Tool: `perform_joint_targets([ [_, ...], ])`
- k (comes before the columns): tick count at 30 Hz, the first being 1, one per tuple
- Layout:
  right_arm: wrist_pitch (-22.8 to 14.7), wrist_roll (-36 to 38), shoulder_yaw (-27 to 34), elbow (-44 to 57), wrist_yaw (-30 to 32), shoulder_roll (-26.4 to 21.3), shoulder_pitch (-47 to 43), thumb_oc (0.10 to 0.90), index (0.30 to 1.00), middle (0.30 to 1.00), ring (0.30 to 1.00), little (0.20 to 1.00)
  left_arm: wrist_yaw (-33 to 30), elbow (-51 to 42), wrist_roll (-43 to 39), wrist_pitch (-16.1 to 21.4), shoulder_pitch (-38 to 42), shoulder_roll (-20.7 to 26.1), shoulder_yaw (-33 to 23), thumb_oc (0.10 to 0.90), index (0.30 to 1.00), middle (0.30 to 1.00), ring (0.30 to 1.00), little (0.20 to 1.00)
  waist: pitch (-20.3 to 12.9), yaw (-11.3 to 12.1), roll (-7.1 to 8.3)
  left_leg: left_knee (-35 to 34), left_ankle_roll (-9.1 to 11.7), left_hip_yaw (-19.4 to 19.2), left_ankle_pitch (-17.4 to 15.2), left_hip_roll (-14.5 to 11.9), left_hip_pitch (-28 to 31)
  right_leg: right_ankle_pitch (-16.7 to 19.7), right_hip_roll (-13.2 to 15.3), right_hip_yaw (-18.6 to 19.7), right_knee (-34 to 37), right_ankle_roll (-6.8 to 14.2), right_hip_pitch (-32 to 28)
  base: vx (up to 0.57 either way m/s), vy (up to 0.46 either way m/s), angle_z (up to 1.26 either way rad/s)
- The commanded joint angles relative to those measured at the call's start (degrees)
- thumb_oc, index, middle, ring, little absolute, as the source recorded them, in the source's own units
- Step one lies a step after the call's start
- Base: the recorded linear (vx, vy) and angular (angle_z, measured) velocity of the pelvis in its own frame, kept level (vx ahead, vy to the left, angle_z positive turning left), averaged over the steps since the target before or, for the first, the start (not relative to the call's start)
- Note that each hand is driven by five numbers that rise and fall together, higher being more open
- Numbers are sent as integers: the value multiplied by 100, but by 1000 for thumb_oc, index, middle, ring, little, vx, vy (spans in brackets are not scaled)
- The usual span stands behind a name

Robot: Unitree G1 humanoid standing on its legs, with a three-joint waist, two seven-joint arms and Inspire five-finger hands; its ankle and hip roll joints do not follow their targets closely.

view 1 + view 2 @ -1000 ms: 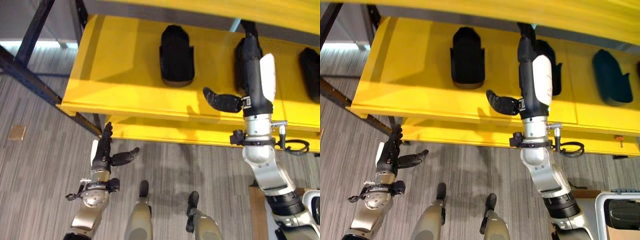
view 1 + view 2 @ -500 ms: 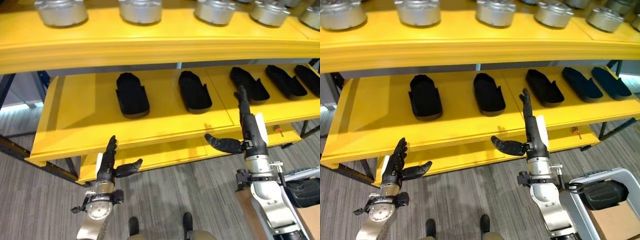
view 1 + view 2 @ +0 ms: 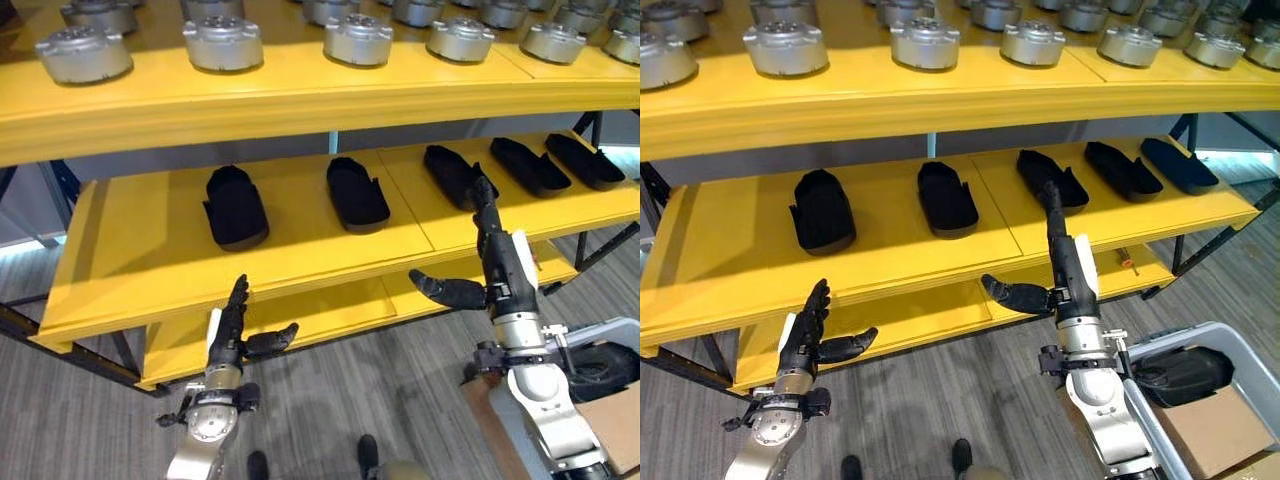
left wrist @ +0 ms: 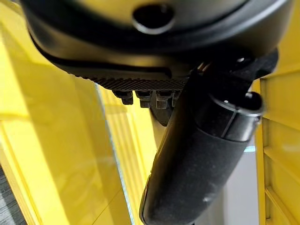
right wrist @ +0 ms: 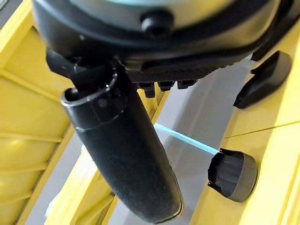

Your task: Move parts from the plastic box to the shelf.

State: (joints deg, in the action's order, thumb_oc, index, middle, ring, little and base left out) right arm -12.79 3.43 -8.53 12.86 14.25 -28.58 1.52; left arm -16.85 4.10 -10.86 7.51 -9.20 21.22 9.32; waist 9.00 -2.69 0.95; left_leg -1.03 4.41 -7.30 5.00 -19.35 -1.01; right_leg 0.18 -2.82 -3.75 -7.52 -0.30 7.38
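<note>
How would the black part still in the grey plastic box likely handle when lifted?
The black part looks rigid and moulded like the black parts on the shelf, so probably stiff. Its rounded, smooth shell may slip. It lies wedged beside a cardboard box, so it may snag.

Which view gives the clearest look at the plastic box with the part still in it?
The right eye view: the plastic box sits at lower right beside the right hand, its grey rim and the black part inside visible. The left eye view cuts it off at the edge, showing just a corner.
</note>
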Motion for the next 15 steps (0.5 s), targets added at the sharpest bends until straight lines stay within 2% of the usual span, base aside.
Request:
perform_joint_targets([
  [1,-670,34,90,376,110,-114,-974,900,1000,1000,1000,1000,34,-469,270,652,535,170,-13,900,1000,1000,1000,1000,6,332,258,556,25,1565,453,1107,-898,-93,226,226,401,249,-470,-11,-156,-51],
  [2,-666,50,77,367,58,-116,-981,900,1000,1000,1000,1000,50,-487,290,656,500,194,-24,900,1000,1000,1000,1000,-11,318,306,668,-58,1602,280,1313,-942,-78,246,231,470,271,-518,37,-129,-38],
  [3,-641,99,59,408,-91,-132,-911,900,1000,1000,1000,1000,91,-534,336,661,441,229,7,900,1000,1000,1000,1000,-62,341,338,754,-228,1592,46,1848,-956,39,214,279,582,265,-545,71,-45,-10],
  [4,-639,103,63,414,-97,-131,-900,900,1000,1000,1000,1000,92,-539,336,660,433,231,9,900,1000,1000,1000,1000,-65,344,342,777,-239,1587,28,1858,-959,37,223,283,594,273,-558,57,-45,15],
  [6,-626,111,54,403,-157,-94,-843,900,1000,1000,1000,1000,132,-579,307,665,385,225,38,900,1000,1000,1000,1000,-111,375,307,797,-423,1703,-91,2375,-951,92,146,363,669,266,-539,36,2,-15],
  [7,-625,111,54,406,-158,-94,-835,900,1000,1000,1000,1000,134,-582,306,664,377,226,39,900,1000,1000,1000,1000,-114,378,309,821,-438,1698,-114,2385,-951,84,153,366,678,274,-555,9,19,-53],
  [8,-612,124,-124,323,-150,56,-993,900,1000,1000,1000,1000,120,-671,319,664,357,287,30,900,1000,1000,1000,1000,-129,481,248,784,-515,2181,-89,2906,-970,224,-57,669,728,300,-443,-4,17,-82],
  [10,-586,112,-155,328,-230,119,-1020,900,1000,1000,1000,1000,154,-658,378,685,367,305,37,900,1000,1000,1000,1000,-235,441,209,523,-607,2215,-67,2890,-756,298,-140,832,879,333,-454,77,115,-127],
  [11,-578,211,-65,394,-272,182,-887,900,1000,1000,1000,1000,158,-714,370,693,401,329,53,900,1000,1000,1000,1000,-400,332,236,226,-560,2048,46,2789,-655,361,-72,829,1032,404,-505,136,191,-70],
  [15,-516,132,-113,449,-326,200,-845,900,1000,1000,1000,1000,154,-711,363,712,408,388,86,900,1000,1000,1000,1000,-427,311,274,228,-713,1860,-104,2804,-537,345,-29,1108,873,453,-491,69,119,-29],
])
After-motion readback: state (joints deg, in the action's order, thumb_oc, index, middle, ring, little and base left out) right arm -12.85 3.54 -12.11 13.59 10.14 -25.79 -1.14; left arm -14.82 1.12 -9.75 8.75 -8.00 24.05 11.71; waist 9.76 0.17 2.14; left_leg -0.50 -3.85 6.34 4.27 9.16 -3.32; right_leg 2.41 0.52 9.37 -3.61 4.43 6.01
